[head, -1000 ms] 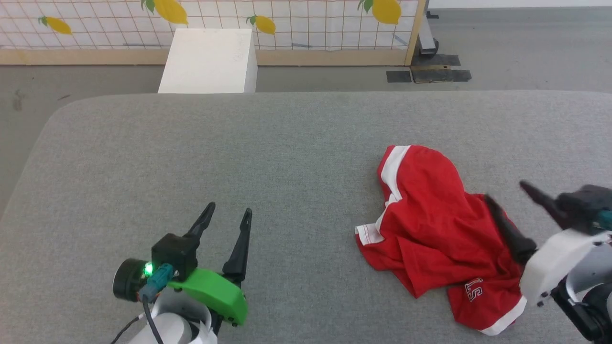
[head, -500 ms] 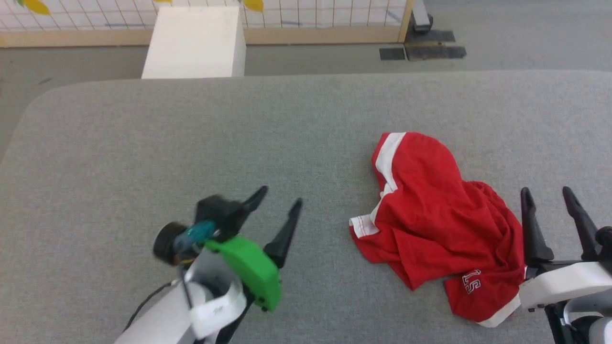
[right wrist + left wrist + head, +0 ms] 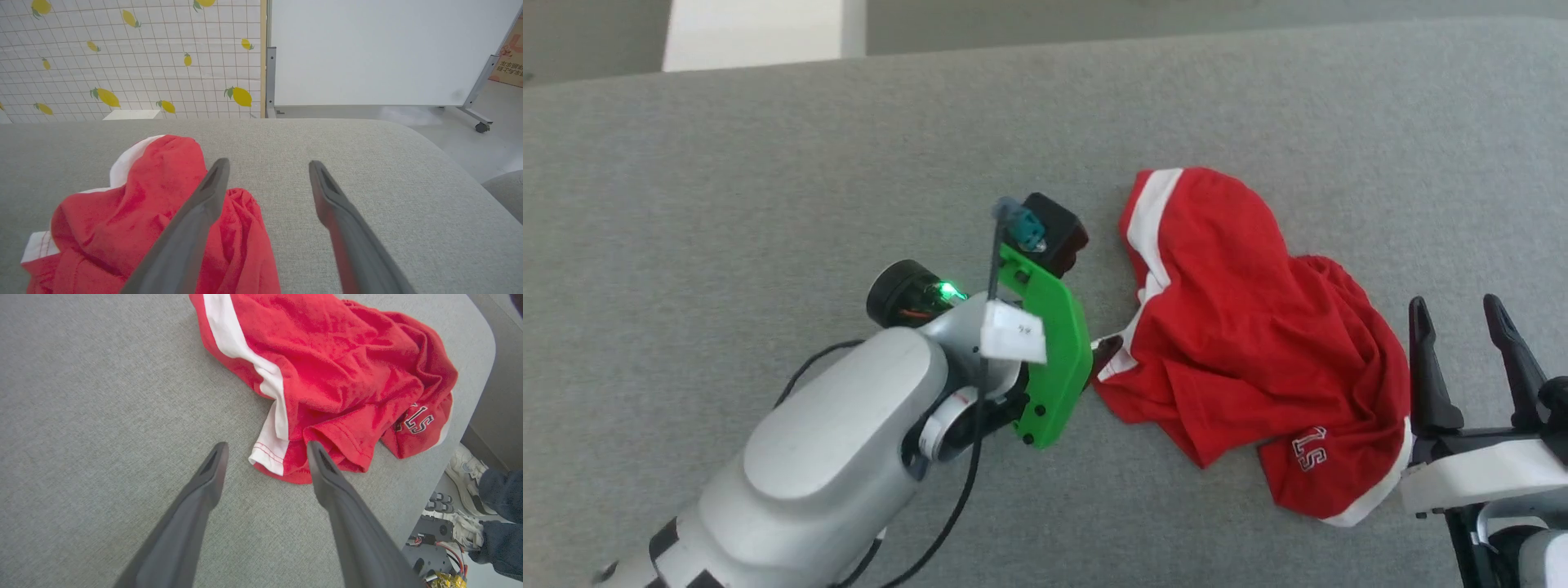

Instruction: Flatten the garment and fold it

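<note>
Now the garment (image 3: 1241, 327) is lying crumpled on the grey padded table (image 3: 768, 163), toward 3 o'clock of the head view, in the same heap as a second ago, with a white stripe running along its far side and part of a white print showing on the near leg. The left gripper (image 3: 265, 451) is reaching in from the heap's 9 o'clock, having crossed over from the 7 o'clock corner of the head view, where it was sitting well apart from the cloth. Its jaws are spread wide, and the white-trimmed hem corner is lying between the fingertips (image 3: 314, 451); whether they are touching the fabric is not clear. The right gripper (image 3: 1454, 302) is standing just beside the heap at its 4 o'clock, fingers pointing to 12 and also wide apart, no longer slanting over the cloth's edge. The head camera is tilting lower, so the white box (image 3: 752, 33) is sliding up to the 11 o'clock edge.
</note>
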